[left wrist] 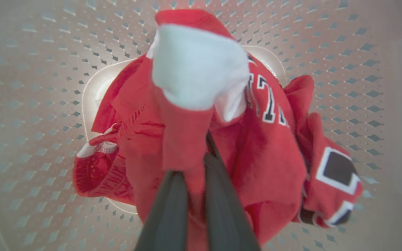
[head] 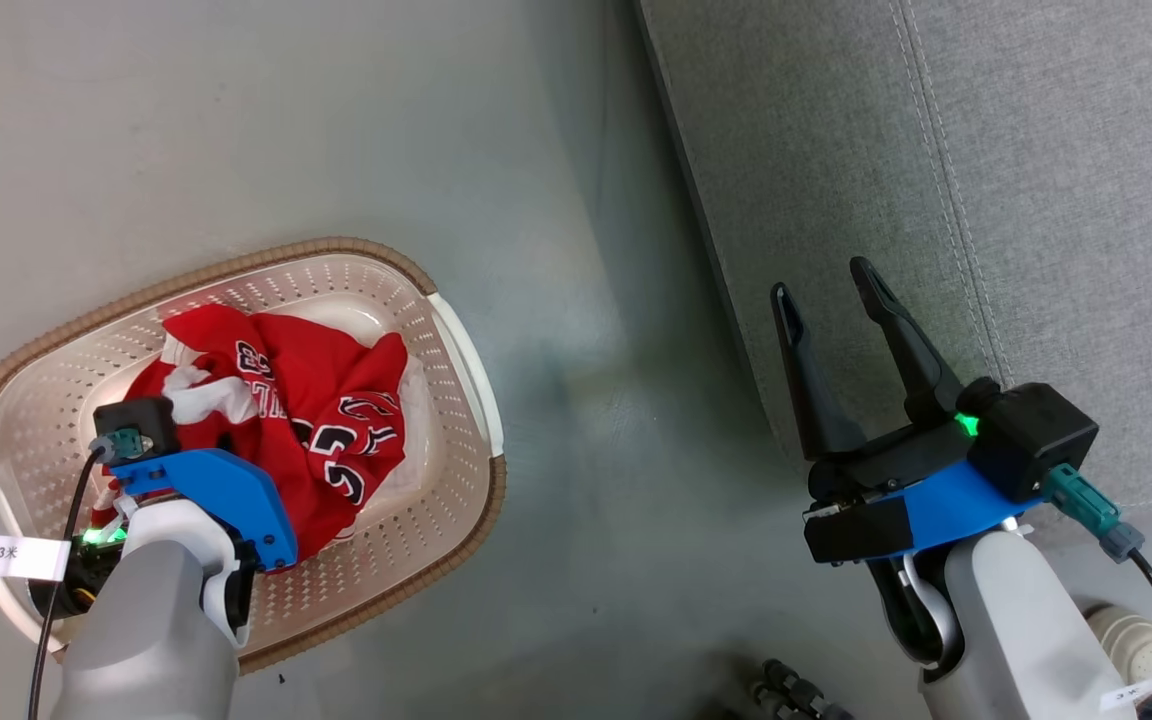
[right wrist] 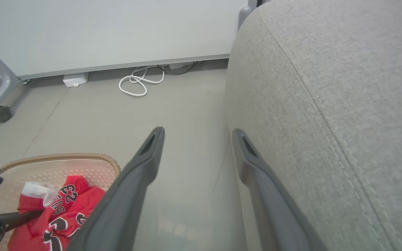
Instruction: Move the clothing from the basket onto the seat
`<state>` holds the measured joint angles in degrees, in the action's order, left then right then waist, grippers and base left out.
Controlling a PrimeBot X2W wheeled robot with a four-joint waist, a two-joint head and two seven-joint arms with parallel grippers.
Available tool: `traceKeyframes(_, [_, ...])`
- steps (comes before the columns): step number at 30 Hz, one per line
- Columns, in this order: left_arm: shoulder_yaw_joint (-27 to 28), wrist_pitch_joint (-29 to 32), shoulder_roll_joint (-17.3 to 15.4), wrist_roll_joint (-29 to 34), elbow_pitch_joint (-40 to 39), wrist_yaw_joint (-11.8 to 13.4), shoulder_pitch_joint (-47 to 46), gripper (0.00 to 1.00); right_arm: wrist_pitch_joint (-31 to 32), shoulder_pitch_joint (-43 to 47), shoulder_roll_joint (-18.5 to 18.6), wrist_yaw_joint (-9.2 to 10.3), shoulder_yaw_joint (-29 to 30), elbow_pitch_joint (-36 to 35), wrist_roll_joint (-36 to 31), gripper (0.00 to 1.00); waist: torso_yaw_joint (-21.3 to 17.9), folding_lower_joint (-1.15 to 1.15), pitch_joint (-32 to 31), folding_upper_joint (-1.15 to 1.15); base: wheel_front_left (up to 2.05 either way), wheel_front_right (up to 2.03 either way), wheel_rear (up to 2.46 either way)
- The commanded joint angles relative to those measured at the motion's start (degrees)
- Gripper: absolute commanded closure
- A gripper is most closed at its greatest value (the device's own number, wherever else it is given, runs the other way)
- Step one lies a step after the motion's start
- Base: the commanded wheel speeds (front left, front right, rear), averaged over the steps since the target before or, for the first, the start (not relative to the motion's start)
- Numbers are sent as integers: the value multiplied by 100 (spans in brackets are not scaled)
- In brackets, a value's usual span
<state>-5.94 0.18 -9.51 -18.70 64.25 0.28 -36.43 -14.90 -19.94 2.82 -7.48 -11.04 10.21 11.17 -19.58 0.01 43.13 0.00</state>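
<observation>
The red clothing (head: 316,420) with white trim and black-and-white lettering lies bunched in the cream perforated basket (head: 336,250) on the floor at the left. My left arm's blue wrist (head: 201,480) hangs over the basket, pointing down. Seen from the left wrist, my left gripper (left wrist: 194,164) is shut on a fold of the clothing (left wrist: 270,157), which is bunched up inside the basket. My right gripper (head: 823,280) stands open and empty at the front edge of the grey seat (head: 986,200). The right wrist view has the right gripper (right wrist: 198,131), seat (right wrist: 326,104), basket (right wrist: 65,157) and clothing (right wrist: 61,212).
Bare grey floor (head: 616,400) separates the basket from the seat. Farther off, a coiled white cable (right wrist: 136,82) and a small white box (right wrist: 75,79) lie along a pale wall panel. A castor wheel (right wrist: 1,113) on a grey frame stands at the left.
</observation>
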Motion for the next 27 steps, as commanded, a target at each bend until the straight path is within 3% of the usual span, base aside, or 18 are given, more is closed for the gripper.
traceKeyframes(1, [-13, -45, -3, -25, 18, -29, -100, 100, -37, -88, 12, -3, 20, 23, 16, 0, 25, -1, -45, 0, 0, 0, 0])
traceKeyframes(9, [-136, -342, 195, -67, 138, -259, 5, 100, -36, 30, 13, -3, 90, 182, -169, 0, 298, -1, -642, 0, 0, 0, 0])
traceKeyframes(27, [-714, -830, 655, -347, 165, -737, 445, 100, 330, 907, 14, -3, 575, 537, -930, 0, 1331, -1, -3030, 0, 0, 0, 0])
